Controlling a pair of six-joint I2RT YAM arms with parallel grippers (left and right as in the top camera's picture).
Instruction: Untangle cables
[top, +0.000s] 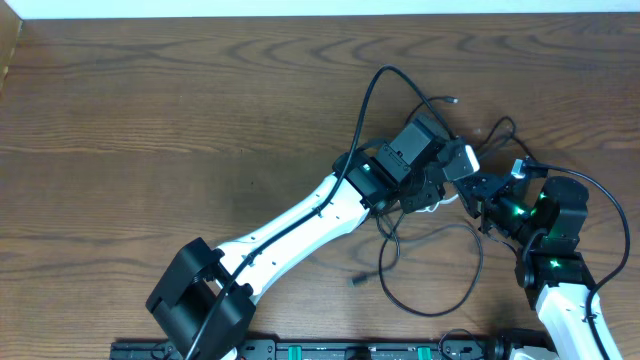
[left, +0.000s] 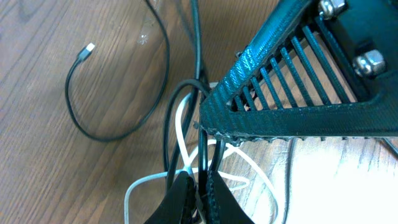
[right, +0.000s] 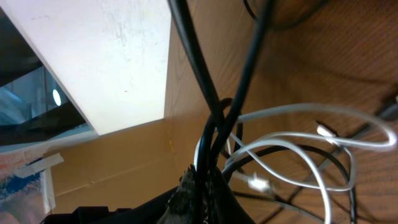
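Wooden table (top: 150, 100), cables (right: 199, 62) tangled near its right end, left fingers (left: 176, 200) and right fingers (right: 180, 199) each clenched on black strands.

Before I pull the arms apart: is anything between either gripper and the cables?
Nothing visible. The left gripper and the right gripper are each shut directly on the cables at the knot, close beside one another. Only other loops of the tangle crowd them.
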